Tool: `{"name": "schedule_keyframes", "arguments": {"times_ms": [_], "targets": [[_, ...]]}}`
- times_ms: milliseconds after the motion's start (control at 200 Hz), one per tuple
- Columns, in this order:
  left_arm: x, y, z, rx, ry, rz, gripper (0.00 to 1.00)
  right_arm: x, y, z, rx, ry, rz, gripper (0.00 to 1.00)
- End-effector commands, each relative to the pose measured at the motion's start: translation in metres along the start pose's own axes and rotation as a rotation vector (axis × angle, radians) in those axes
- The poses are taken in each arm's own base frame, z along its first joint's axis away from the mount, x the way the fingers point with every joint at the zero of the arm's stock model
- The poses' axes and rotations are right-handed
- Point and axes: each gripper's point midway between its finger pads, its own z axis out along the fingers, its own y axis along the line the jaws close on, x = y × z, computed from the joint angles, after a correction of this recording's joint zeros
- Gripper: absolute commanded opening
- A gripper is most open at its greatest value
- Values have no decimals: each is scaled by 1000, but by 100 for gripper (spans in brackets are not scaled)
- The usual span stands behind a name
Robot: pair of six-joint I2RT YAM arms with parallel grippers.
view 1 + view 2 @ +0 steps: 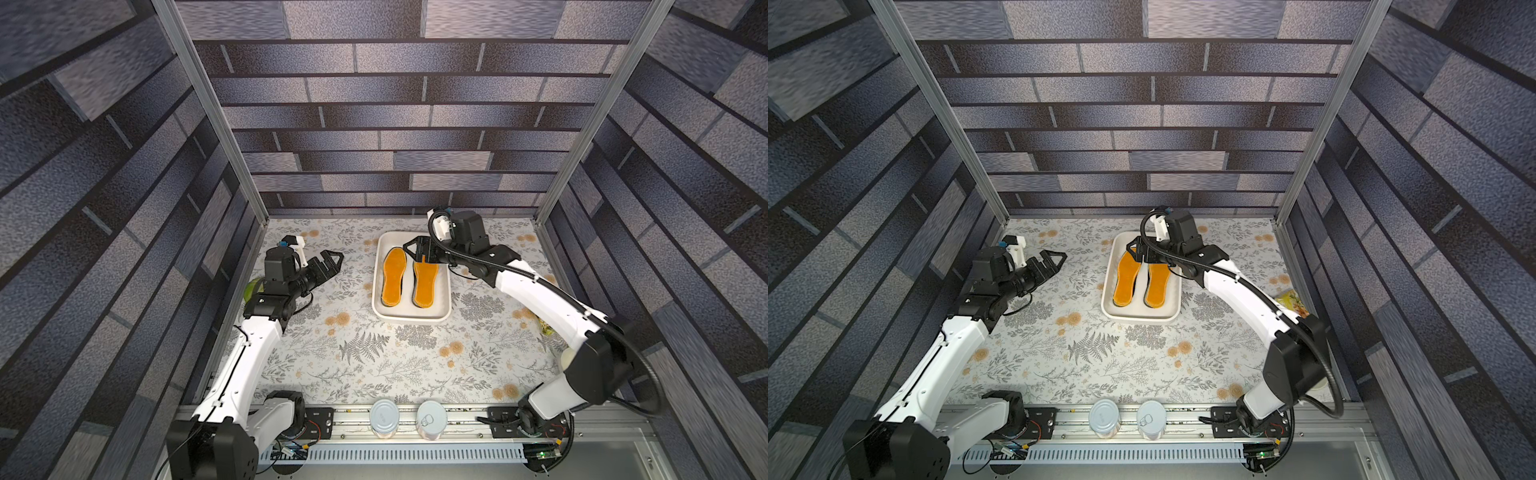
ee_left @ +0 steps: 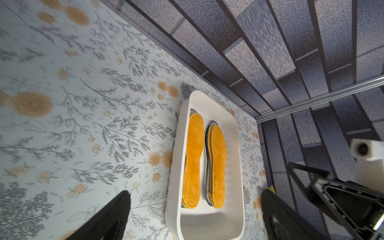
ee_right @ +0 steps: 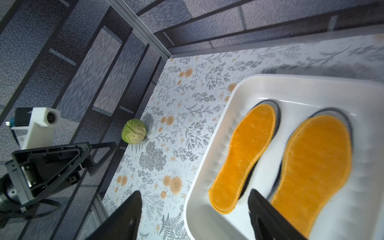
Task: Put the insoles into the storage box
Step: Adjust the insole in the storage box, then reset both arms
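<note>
The storage box (image 1: 409, 320) (image 1: 1142, 318) is a shallow white tray on the floral table toward the back. Two stacks of insoles lie side by side in it, each topped by a fuzzy orange pad (image 1: 395, 276) (image 1: 424, 282) (image 2: 194, 158) (image 3: 315, 166), with grey and black edges showing underneath. My right gripper (image 1: 415, 251) (image 3: 193, 193) hangs over the far end of the box, open, nothing between its fingers. My left gripper (image 1: 332, 259) (image 2: 195, 191) is above the table left of the box, open and empty.
A green cabbage (image 3: 134, 134) (image 1: 251, 289) lies by the left wall behind my left arm. Two tin cans (image 1: 384, 417) (image 1: 432, 417) stand on the front rail. A yellow packet (image 1: 1289, 301) sits by the right wall. Enclosure walls close in three sides.
</note>
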Motion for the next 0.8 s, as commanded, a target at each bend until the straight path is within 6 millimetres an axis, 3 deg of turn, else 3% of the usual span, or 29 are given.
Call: {"name": "schedule_keyframes", "arguments": {"times_ms": [0, 130, 150, 286, 511, 797], "targets": [[-15, 22, -10, -138, -92, 173, 100, 28, -75, -32, 264, 51, -37, 81], [-8, 51, -16, -245, -128, 234, 100, 24, -123, -81, 398, -80, -25, 82], [-7, 55, -17, -261, -134, 243, 100, 33, -136, -84, 435, -76, -25, 83], [-1, 76, -23, -305, -158, 326, 100, 47, -179, -112, 616, -130, -99, 85], [-12, 113, -33, -386, -313, 334, 100, 60, -224, -109, 743, -268, -223, 89], [-9, 158, -22, -445, -367, 351, 100, 78, -272, -85, 835, -376, -261, 90]]}}
